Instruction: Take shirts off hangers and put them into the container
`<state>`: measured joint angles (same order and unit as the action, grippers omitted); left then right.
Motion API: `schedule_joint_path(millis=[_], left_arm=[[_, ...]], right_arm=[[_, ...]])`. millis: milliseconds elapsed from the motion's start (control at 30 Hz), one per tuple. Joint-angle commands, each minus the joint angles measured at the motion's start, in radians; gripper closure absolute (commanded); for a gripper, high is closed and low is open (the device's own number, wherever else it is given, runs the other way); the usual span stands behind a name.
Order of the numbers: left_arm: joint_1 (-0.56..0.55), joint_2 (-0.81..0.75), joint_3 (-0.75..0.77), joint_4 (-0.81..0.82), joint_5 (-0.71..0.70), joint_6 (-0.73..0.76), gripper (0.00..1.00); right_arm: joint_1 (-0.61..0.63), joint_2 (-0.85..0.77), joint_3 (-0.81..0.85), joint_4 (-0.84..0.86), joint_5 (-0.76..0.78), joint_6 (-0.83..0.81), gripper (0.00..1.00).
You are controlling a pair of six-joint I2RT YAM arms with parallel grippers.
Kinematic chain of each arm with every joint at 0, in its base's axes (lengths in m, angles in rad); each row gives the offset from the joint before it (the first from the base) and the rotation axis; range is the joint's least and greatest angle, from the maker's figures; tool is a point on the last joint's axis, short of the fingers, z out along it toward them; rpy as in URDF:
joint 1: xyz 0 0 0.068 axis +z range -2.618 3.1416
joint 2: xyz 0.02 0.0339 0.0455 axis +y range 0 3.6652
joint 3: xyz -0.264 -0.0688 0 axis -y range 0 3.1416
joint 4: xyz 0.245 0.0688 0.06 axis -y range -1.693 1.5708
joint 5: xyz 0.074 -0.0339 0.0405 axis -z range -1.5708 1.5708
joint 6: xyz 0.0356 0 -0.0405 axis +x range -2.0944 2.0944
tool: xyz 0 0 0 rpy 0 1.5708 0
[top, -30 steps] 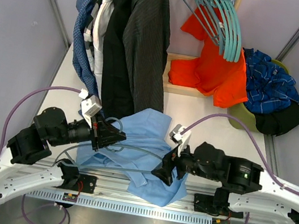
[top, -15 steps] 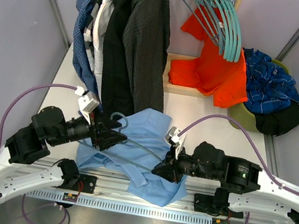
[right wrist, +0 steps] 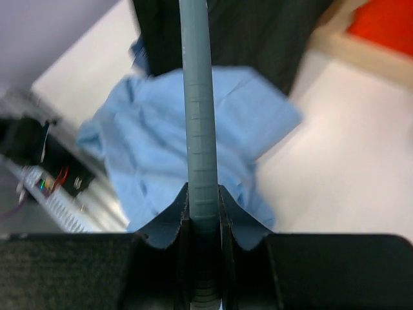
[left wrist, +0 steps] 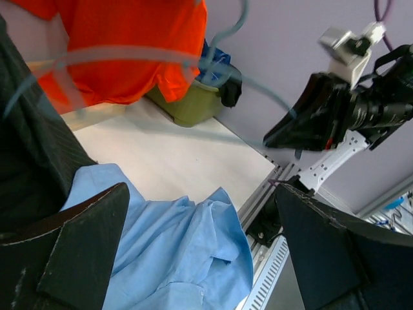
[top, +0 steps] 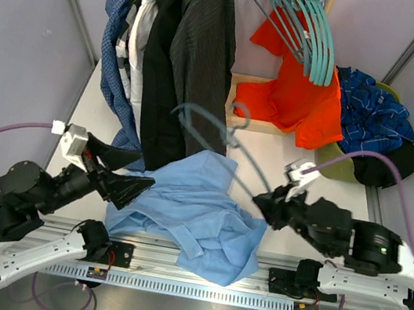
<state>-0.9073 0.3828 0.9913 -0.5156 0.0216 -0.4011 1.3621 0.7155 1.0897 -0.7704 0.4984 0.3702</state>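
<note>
Progress check: we reckon we're roughly mid-way. The right gripper (top: pixel 261 205) is pinched shut on a bare teal hanger (right wrist: pixel 196 129), held up in the air and blurred. The left gripper (top: pixel 145 173) is spread wide with nothing in it.

The light blue shirt (top: pixel 189 212) lies crumpled on the table between the two grippers, right under the raised hanger. It's off its hanger but not in the container yet.

The olive-green container (top: pixel 331 161) sits beyond the right gripper, a bit to its outer side. A blue checked shirt (top: pixel 373 111) and something black (top: pixel 386 165) are already piled in and spilling over it.

Still to do: a row of hung shirts (top: pixel 197 50) straight ahead of the left gripper, gingham, white, black and charcoal as far as we can tell. There's also an orange shirt (top: pixel 300 99) ahead of the right gripper, under a bunch of empty teal hangers (top: pixel 311 29).

The surface is a plain white table (top: pixel 105 98), with a wooden ledge (top: pixel 249 118) at the back. Pale lilac walls (top: pixel 21 28) box it in.
</note>
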Motion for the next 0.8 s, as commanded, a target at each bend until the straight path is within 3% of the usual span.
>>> schedule_joint_path(millis=[0, 167, 300, 367, 433, 467, 567, 767], left_arm=[[0.001, -0.053, -0.048, -0.029, -0.092, -0.033, 0.01], [0.001, -0.140, -0.131, -0.083, -0.104, -0.096, 0.01], [0.001, -0.185, -0.180, -0.087, -0.109, -0.123, 0.01], [0.001, -0.188, -0.189, -0.086, -0.104, -0.128, 0.01], [0.001, -0.188, -0.187, -0.081, -0.098, -0.127, 0.01], [0.001, -0.186, -0.184, -0.081, -0.091, -0.125, 0.01], [0.001, -0.180, -0.169, -0.072, -0.080, -0.116, 0.01], [0.001, -0.193, -0.155, -0.072, -0.078, -0.097, 0.01]], right_arm=[[0.000, -0.068, 0.124, -0.009, 0.383, -0.064, 1.00], [-0.001, -0.015, 0.228, 0.130, 0.576, -0.273, 1.00], [-0.001, 0.113, 0.308, 0.264, 0.618, -0.451, 1.00], [-0.014, 0.210, 0.389, 0.255, 0.609, -0.458, 1.00], [-0.084, 0.272, 0.453, 0.173, 0.519, -0.413, 1.00], [-0.232, 0.333, 0.531, 0.128, 0.335, -0.378, 1.00], [-0.452, 0.455, 0.637, 0.014, 0.017, -0.277, 1.00], [-0.622, 0.640, 0.777, 0.039, -0.196, -0.272, 1.00]])
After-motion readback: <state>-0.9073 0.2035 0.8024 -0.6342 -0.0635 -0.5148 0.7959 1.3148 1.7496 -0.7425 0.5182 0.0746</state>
